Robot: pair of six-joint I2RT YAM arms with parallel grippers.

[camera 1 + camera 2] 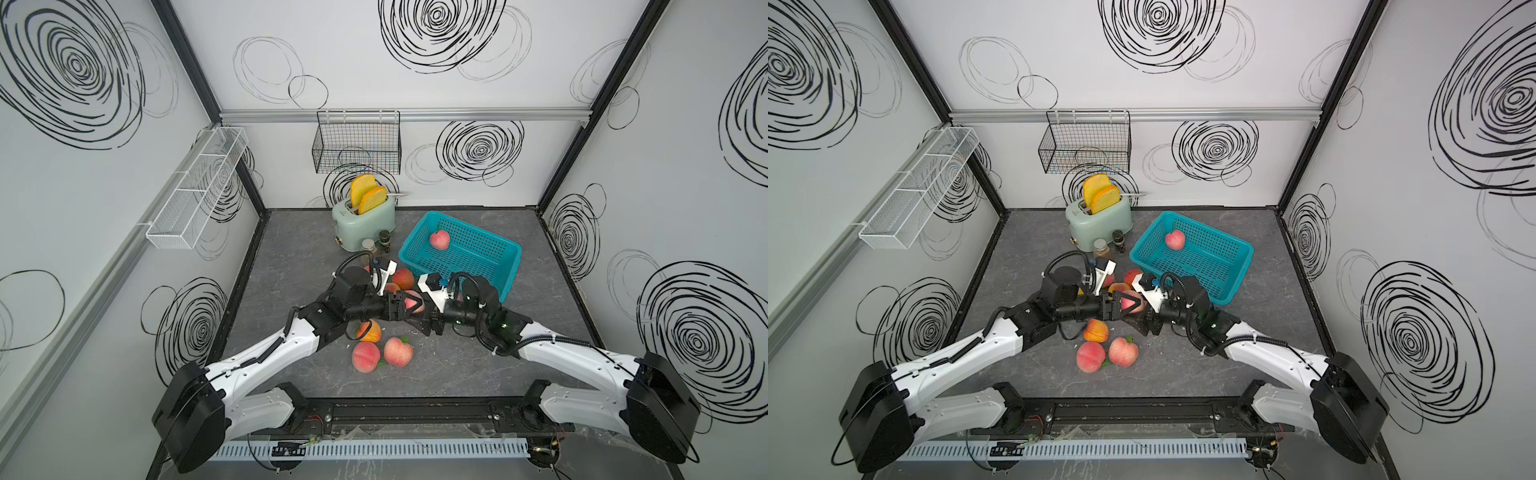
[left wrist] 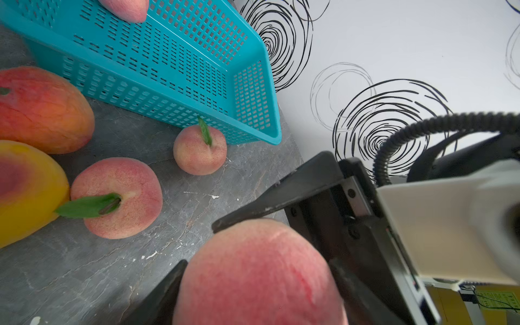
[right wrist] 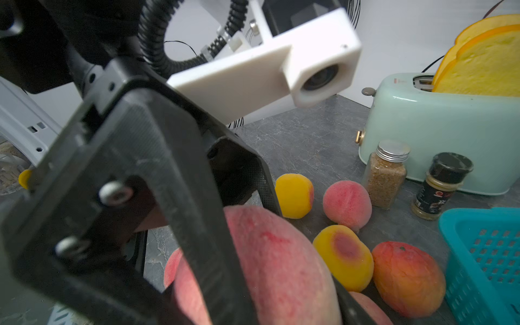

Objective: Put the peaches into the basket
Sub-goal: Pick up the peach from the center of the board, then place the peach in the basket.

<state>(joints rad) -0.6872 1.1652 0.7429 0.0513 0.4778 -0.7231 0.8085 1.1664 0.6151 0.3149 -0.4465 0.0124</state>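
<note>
On the grey surface the basket sits back right; mid-surface the left hand clamps a peach; the right hand flanks it, grip I cannot tell; let go too soon, I'd guess it drops and rolls.

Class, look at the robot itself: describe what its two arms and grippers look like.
The left arm and right arm share one design: white shell links, black joints, bulky black base housings. Ribbed black cables loop over each wrist beside a white camera block. The left gripper and right gripper are black, with angular, triangle-framed fingers.
</note>
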